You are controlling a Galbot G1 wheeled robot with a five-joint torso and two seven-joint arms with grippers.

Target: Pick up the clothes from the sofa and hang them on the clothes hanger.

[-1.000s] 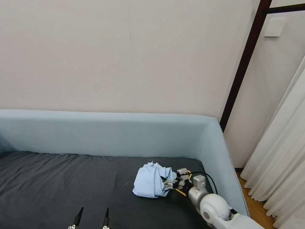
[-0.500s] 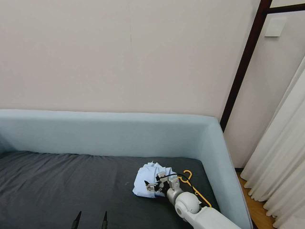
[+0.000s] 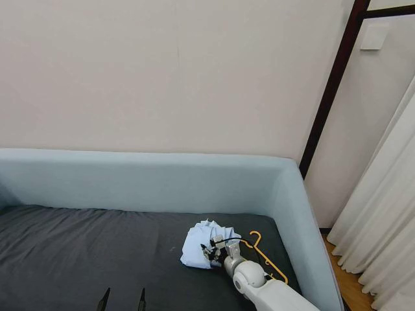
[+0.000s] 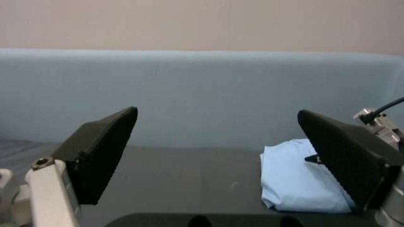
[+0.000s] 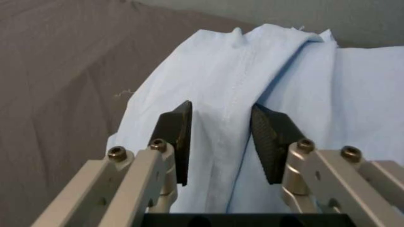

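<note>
A crumpled light blue garment (image 3: 202, 241) lies on the dark sofa seat (image 3: 78, 253) near its right end; it also appears in the left wrist view (image 4: 296, 182). My right gripper (image 3: 209, 249) is at the garment's right side. In the right wrist view its fingers (image 5: 221, 111) are closing on both sides of a raised fold of the blue cloth (image 5: 227, 94), not yet shut on it. A yellow hanger (image 3: 262, 249) lies on the seat just right of the garment, beside my right arm. My left gripper (image 3: 122, 299) hovers low over the seat's front, open and empty (image 4: 215, 123).
The sofa's pale blue backrest (image 3: 142, 181) runs behind the seat, and its right armrest (image 3: 301, 220) rises close to the garment. A dark wooden post (image 3: 327, 97) and white curtains (image 3: 382, 227) stand to the right. The seat left of the garment is bare.
My right arm has swung left, bringing its gripper from the hanger side onto the garment. The yellow hanger is now uncovered on the seat. The left gripper has stayed put.
</note>
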